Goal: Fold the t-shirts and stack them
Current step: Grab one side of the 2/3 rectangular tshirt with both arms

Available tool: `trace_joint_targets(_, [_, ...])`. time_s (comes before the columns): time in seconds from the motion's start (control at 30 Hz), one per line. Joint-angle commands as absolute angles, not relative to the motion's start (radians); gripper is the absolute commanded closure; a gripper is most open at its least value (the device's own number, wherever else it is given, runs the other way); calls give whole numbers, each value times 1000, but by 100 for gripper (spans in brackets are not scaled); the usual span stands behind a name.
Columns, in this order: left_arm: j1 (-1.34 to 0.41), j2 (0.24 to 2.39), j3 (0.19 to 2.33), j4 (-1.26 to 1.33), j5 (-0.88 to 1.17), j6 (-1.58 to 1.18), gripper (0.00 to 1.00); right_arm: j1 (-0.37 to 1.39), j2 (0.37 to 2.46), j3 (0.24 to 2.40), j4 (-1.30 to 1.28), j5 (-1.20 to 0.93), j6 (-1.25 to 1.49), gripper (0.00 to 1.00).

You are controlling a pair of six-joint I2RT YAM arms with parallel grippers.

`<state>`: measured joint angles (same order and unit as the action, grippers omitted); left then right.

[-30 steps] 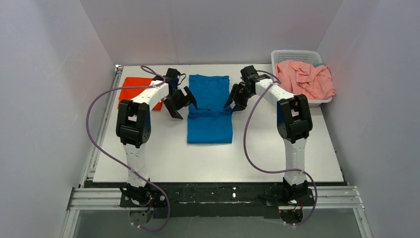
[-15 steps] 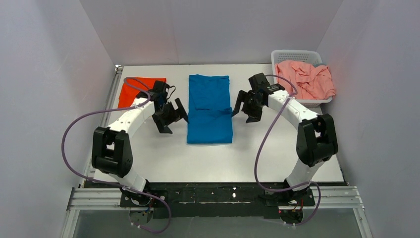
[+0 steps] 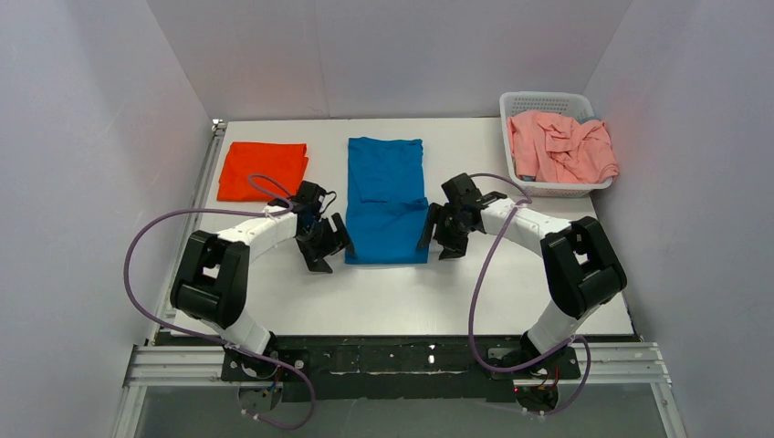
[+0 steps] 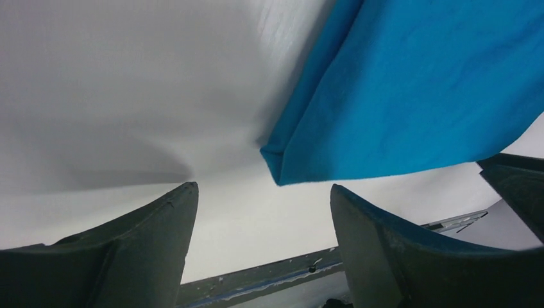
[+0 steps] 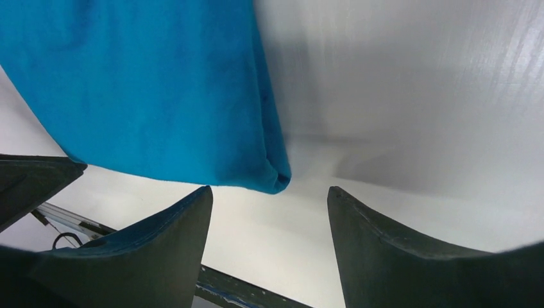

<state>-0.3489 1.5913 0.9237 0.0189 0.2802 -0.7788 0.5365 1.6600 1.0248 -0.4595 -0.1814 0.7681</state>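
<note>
Garments number at least four: a blue cotton t-shirt folded into a long strip [image 3: 387,196], a flat-folded orange t-shirt [image 3: 263,170], and a crumpled pink t-shirt [image 3: 561,146] over blue-grey cloth in the one white plastic lattice basket [image 3: 546,99]. The blue strip lies flat at the centre of the white table [image 3: 402,297], its long axis running from the near side to the far side; which end is the collar cannot be told. The orange shirt lies apart, to the far left. Two grippers flank the strip's near end: the left gripper [image 3: 330,248] at the near-left corner, the right gripper [image 3: 440,239] at the near-right corner. Both pairs of jaws stand apart, clamping nothing, each corner just ahead of the gap.
</note>
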Motion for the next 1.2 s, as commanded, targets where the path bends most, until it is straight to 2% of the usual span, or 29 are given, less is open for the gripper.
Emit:
trace_joint_targets(0.0, [-347, 1627, 884, 8, 317, -807, 29, 538, 1675, 975, -350, -178, 822, 28])
trace_joint_targets(0.13, [-347, 1664, 871, 47, 321, -816, 40, 541, 1697, 945, -297, -187, 839, 35])
trace_joint_targets(0.2, [-347, 1682, 873, 52, 326, -820, 48, 541, 1707, 939, -291, -198, 848, 40])
trace_joint_targets(0.33, [-347, 1712, 867, 62, 322, -828, 57, 555, 1710, 925, -277, -219, 854, 50])
trace_joint_targets(0.4, [-347, 1724, 861, 64, 324, -829, 65, 563, 1708, 919, -285, -217, 860, 52])
trace_joint_targets(0.53, [-347, 1735, 850, 64, 311, -827, 76, 574, 1692, 907, -310, -194, 868, 52])
trace_joint_targets(0.7, [-347, 1766, 869, 25, 294, -818, 98, 577, 1665, 905, -354, -137, 864, 52])
trace_joint_targets(0.93, [-347, 1774, 863, 41, 295, -809, 100, 587, 1683, 901, -331, -139, 855, 54])
trace_joint_targets(1.17, [-347, 1743, 809, 96, 312, -810, 100, 592, 1708, 912, -310, -156, 838, 74])
